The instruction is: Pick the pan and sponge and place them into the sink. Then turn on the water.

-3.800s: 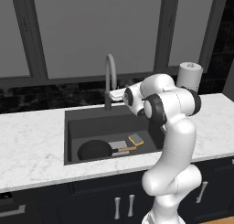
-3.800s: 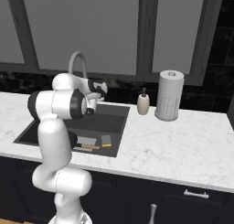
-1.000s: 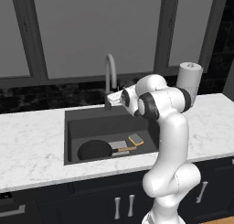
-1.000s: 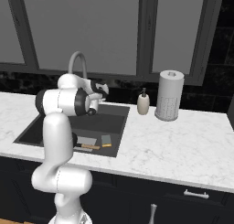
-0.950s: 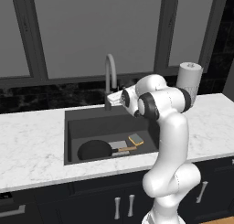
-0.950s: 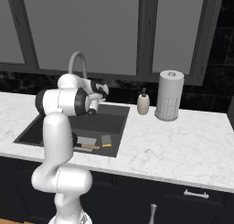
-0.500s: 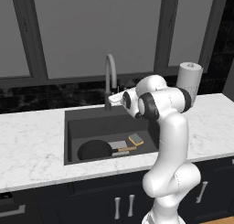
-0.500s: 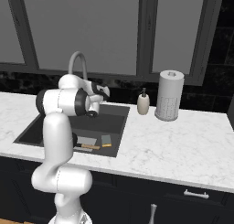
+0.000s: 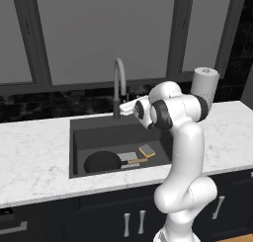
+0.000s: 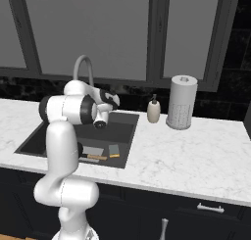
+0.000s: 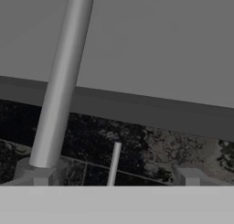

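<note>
The black pan (image 9: 101, 162) lies in the sink (image 9: 99, 130), its wooden handle (image 10: 97, 157) pointing right. Just right of the handle rests the yellow sponge (image 9: 147, 150) (image 10: 113, 151). My gripper (image 9: 125, 106) (image 10: 116, 100) hovers above the sink's back rim, right beside the faucet (image 9: 118, 83) base. In the hand view the gripper (image 11: 114, 178) is open, its fingertips (image 11: 188, 176) wide apart, with the thin faucet lever (image 11: 114, 163) between and beyond them and the faucet stem (image 11: 59, 90) at left. No water is in view.
A paper towel roll (image 10: 181, 109) and a soap dispenser (image 10: 153, 110) stand on the marble counter right of the sink (image 10: 120, 131). A pale drain plate (image 9: 127, 157) lies on the basin floor. Dark backsplash and window panels rise behind the faucet.
The arm has reached forward, and the gripper has sunk and edged slightly right over the last seconds. The jaws stay open; pan and sponge have not moved.
</note>
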